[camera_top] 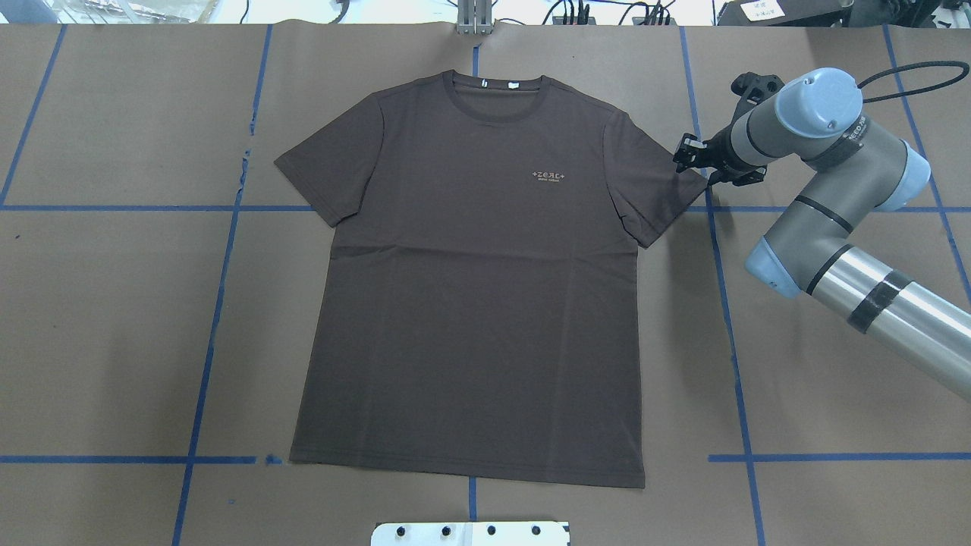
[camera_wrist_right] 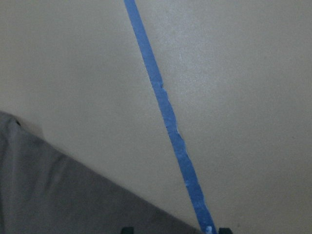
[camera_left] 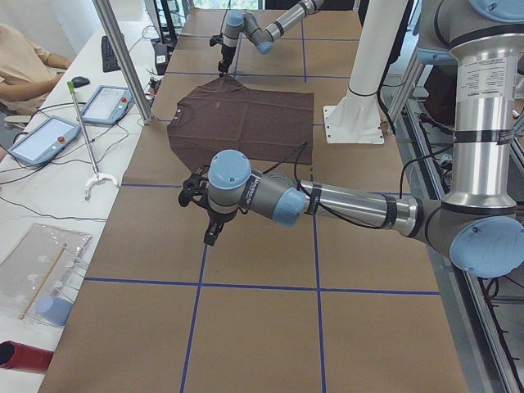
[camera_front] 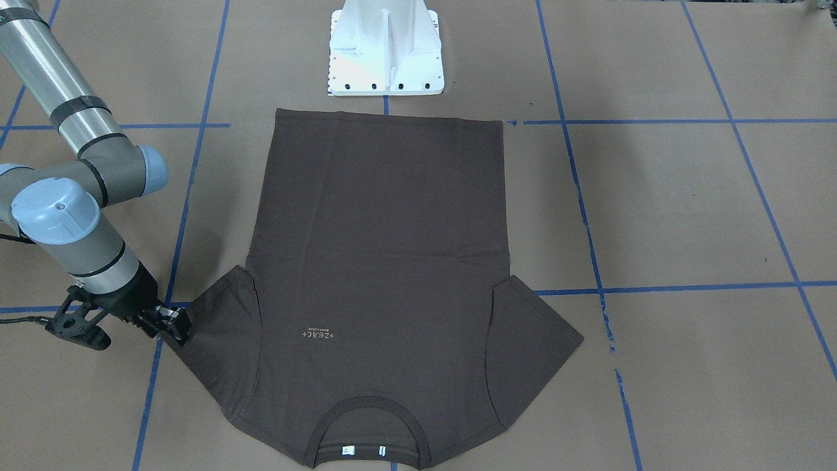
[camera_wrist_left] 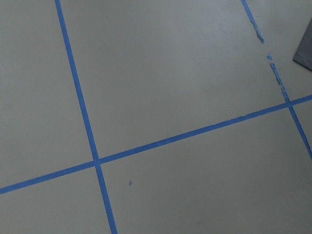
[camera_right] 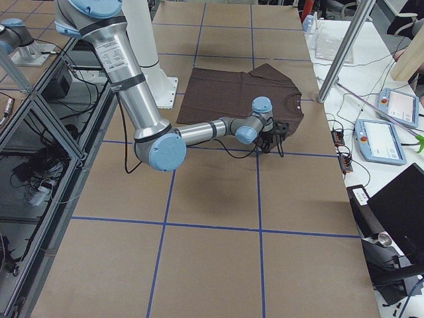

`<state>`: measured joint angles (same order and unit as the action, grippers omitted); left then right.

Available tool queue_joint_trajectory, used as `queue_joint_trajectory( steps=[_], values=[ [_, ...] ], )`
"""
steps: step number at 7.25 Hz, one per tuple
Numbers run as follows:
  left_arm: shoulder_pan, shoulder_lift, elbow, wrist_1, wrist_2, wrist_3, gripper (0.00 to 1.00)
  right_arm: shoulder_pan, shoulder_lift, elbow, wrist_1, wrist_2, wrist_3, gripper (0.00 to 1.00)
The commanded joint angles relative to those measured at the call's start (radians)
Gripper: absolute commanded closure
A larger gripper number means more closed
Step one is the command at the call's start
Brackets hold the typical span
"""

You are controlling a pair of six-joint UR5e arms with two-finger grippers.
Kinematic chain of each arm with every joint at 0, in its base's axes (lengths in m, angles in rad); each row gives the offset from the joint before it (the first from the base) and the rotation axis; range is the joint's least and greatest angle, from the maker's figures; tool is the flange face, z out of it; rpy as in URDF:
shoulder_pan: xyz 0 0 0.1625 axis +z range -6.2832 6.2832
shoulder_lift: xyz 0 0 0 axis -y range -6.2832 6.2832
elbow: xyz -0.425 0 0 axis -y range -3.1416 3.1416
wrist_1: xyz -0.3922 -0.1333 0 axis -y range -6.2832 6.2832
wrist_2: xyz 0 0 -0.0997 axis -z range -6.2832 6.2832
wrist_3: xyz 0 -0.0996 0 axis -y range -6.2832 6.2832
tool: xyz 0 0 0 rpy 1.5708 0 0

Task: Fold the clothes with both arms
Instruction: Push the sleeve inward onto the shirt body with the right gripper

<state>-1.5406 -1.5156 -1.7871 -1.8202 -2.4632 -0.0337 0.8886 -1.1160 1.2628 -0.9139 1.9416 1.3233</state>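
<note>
A dark brown T-shirt (camera_top: 470, 288) lies spread flat, chest logo up, its collar toward the far table edge in the overhead view. My right gripper (camera_top: 685, 154) is low at the outer tip of the sleeve (camera_top: 660, 189) on that view's right. In the right wrist view its fingertips (camera_wrist_right: 127, 229) stand apart, open, with the sleeve's edge (camera_wrist_right: 58, 195) and a tape line between them. My left gripper (camera_left: 211, 233) hovers over bare paper well away from the shirt's other sleeve. It appears only in the exterior left view, so I cannot tell whether it is open or closed.
Brown paper with blue tape lines (camera_top: 227, 227) covers the table. The white pedestal base (camera_front: 386, 52) stands just past the shirt's hem. A side table with tablets (camera_left: 106, 102), a metal pole (camera_left: 123, 57) and a seated person (camera_left: 24, 57) borders the collar end.
</note>
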Motion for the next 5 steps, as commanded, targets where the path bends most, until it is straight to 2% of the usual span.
queue_joint_trajectory(
  steps=[1,3,4,5],
  values=[
    [-0.001,0.000,0.000,-0.001,0.000,0.000,0.00,-0.002,-0.002,-0.002,-0.003,0.002,0.000,0.52],
    [0.001,0.000,0.000,-0.001,0.000,0.000,0.00,-0.002,-0.013,0.001,-0.005,0.003,0.000,0.76],
    [0.001,0.000,0.002,-0.001,0.000,-0.002,0.00,-0.002,-0.010,0.004,-0.007,0.005,0.002,0.77],
    [-0.001,0.000,0.002,0.001,0.000,-0.002,0.00,-0.002,-0.013,0.003,-0.005,0.003,0.002,1.00]
  ],
)
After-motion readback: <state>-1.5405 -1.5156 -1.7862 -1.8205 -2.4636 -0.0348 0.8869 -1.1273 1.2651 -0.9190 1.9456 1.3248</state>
